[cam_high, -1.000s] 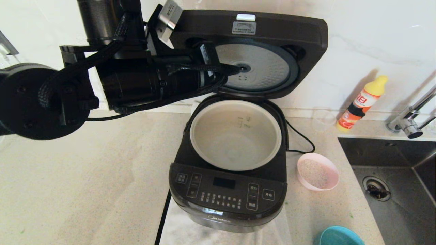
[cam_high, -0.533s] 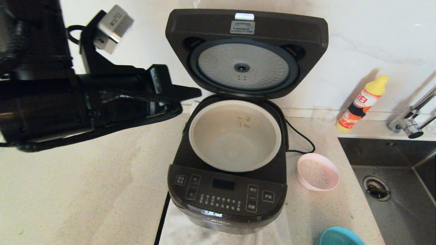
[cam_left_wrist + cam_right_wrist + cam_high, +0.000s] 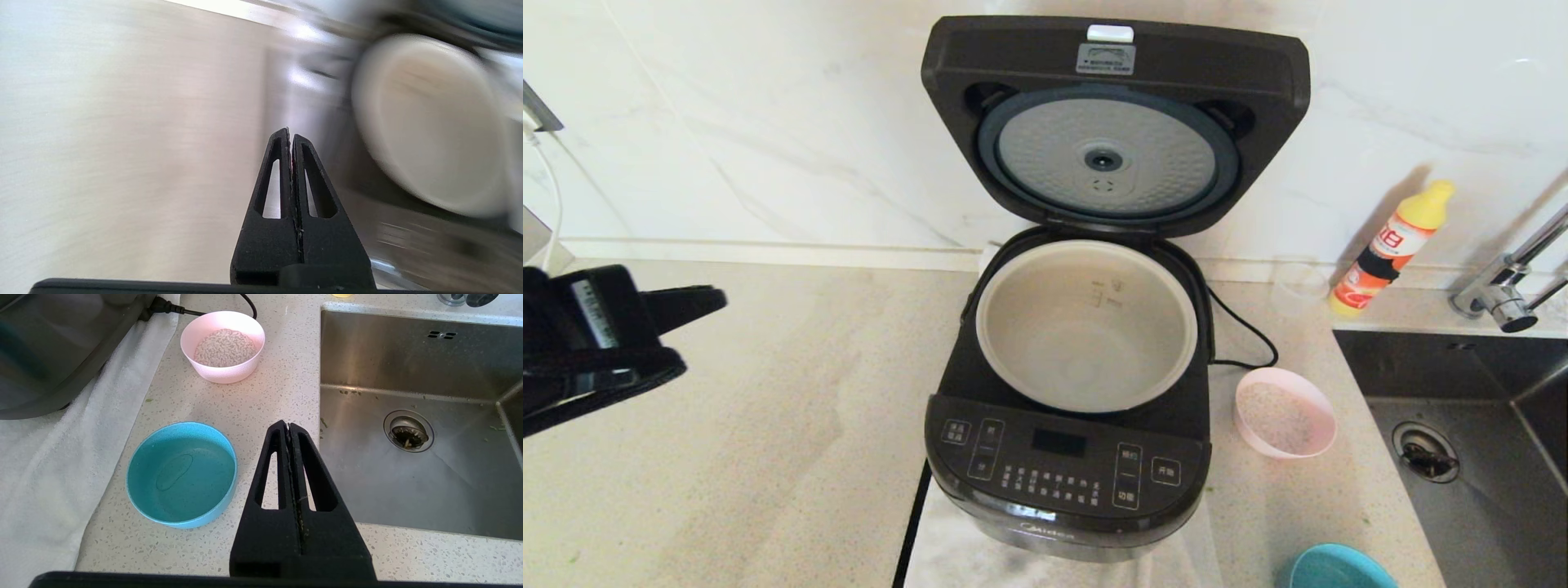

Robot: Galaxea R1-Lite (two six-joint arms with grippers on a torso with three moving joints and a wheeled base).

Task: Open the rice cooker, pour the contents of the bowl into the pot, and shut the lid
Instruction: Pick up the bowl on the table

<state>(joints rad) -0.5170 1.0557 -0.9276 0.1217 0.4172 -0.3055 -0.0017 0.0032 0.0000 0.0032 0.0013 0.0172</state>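
Rice cooker (image 3: 1068,392) well right of left fingers (image 3: 690,300).

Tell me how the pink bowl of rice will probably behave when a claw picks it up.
The pink bowl looks like thin plastic, so it is probably light and fairly stiff. Its smooth, sloping wall may slip between the fingers. The rice lies loose and fills about half of the bowl, so tilting it early would likely spill grains on the counter.
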